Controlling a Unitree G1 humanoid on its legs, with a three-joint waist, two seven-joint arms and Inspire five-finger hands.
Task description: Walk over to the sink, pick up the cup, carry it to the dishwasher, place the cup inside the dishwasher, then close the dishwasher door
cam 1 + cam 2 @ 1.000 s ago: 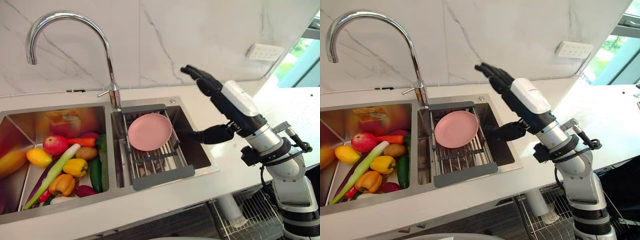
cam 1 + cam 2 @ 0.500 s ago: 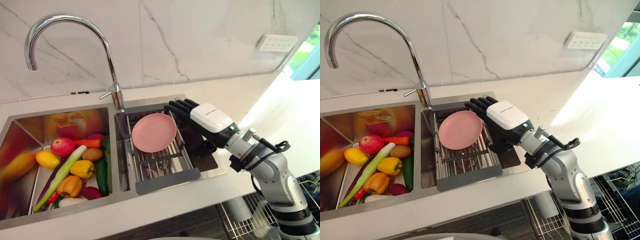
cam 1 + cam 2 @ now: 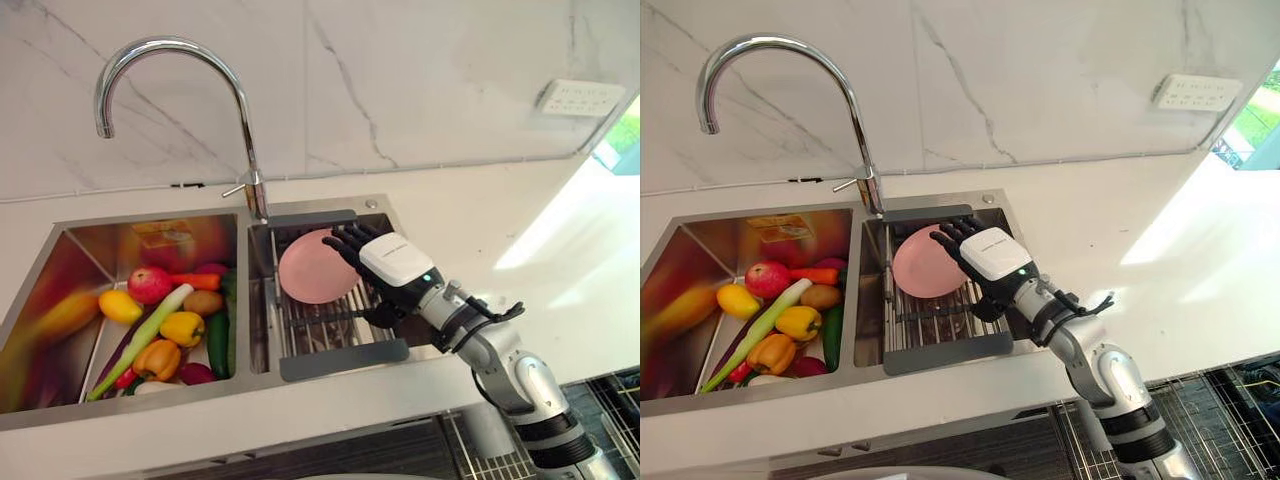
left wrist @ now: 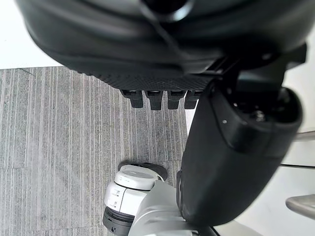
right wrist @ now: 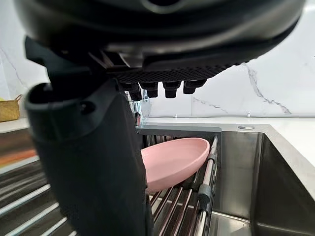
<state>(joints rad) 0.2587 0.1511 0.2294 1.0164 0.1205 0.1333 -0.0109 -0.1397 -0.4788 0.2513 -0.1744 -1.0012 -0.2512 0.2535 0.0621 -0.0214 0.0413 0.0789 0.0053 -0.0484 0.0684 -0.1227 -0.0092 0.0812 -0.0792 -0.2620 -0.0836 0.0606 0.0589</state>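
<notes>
A home kitchen: a steel double sink [image 3: 60, 262], a curved tap [image 3: 180, 60], vegetables [image 3: 165, 330] and marble-look walls [image 3: 420, 70].

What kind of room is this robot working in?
Most likely a kitchen: a steel double sink with a tall curved tap, a pink plate on a drying rack in the right basin, and fruit and vegetables piled in the left basin, below a marble-look wall.

The right hand [image 5: 162, 29] reaches over the sink [image 5: 236, 167], its fingers [image 5: 170, 88] straight and holding nothing, while its thumb [image 5: 93, 162] stands broad in front. Past them a pink plate [image 5: 172, 160] rests on a rack [image 5: 204, 191] of metal bars, with a marble wall [image 5: 266, 83] behind.
</notes>
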